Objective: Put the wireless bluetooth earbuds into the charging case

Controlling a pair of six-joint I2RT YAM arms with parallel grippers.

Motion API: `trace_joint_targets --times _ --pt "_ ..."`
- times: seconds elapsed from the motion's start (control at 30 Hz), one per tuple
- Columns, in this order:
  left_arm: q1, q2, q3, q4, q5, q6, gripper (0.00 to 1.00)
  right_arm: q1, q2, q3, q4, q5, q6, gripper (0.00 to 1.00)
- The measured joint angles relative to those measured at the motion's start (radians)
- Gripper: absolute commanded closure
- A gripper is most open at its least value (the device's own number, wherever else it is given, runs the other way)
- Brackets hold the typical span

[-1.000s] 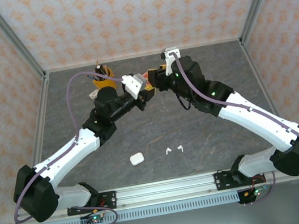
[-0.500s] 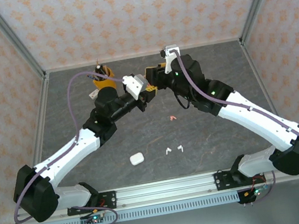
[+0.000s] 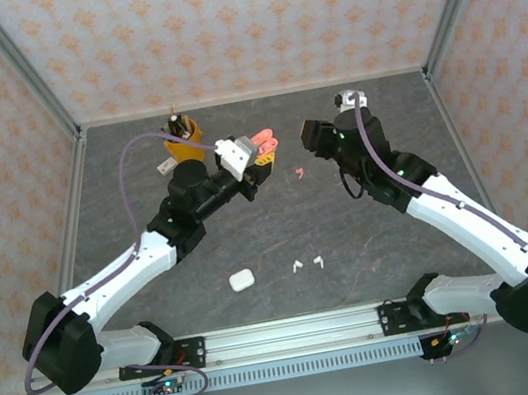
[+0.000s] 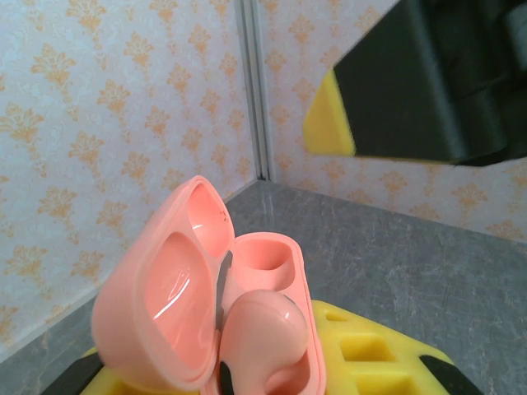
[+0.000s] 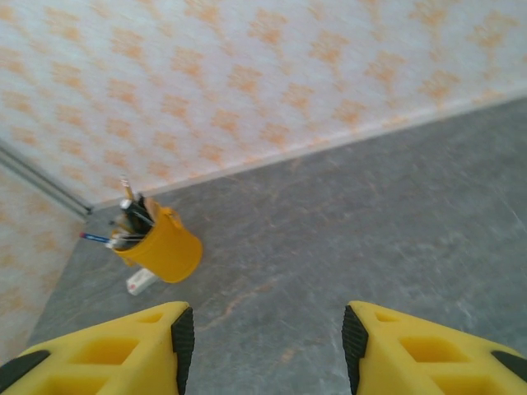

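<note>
Holding the pink charging case (image 4: 206,304) with its lid swung open, the left gripper (image 3: 259,156) is closed tight on the case body and keeps it raised off the worktop (image 3: 249,230). One pink earbud (image 4: 262,329) sits in the well nearer the wrist camera, and the empty well (image 4: 262,257) beside it has no bud in it. The loose pink earbud (image 3: 297,172) shows on the worktop between the two arms, at about 7 o'clock from the right gripper (image 3: 309,136) and about 4 o'clock from the held case, near to both. The right gripper stands partly open with nothing between its fingers, so it is the free one, and the pick probably falls to it: a long drop down and back toward 7 o'clock. The bud is too small in the top view to tell which way its stem runs, so lining the fingers across it would have to be judged closer in. Two white earbuds (image 3: 298,266) lie side by side at 6 o'clock from the pink one, well apart from it and near the front edge. The white case (image 3: 241,280) sits at their 9 o'clock.
</note>
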Motion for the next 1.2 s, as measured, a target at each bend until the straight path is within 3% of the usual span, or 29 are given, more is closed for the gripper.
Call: trace_joint_targets --times 0.13,0.33,0.7,0.9,1.2 --pt "0.011 -0.022 -0.032 0.015 -0.014 0.000 1.00 -0.040 0.097 -0.016 -0.035 -0.003 0.050 0.46" --pt "0.040 -0.027 -0.065 0.056 -0.022 -0.004 1.00 -0.103 0.388 0.050 -0.098 -0.070 0.064 0.44" --pt "0.092 -0.017 -0.079 0.089 -0.021 -0.027 1.00 -0.134 0.858 0.448 -0.334 -0.139 -0.001 0.41" --pt "0.113 -0.014 -0.080 0.097 -0.020 -0.028 1.00 -0.134 1.001 0.621 -0.447 -0.144 -0.032 0.42" --pt "0.136 -0.012 -0.088 0.119 -0.013 -0.032 1.00 -0.134 1.091 0.712 -0.550 -0.169 -0.072 0.44"
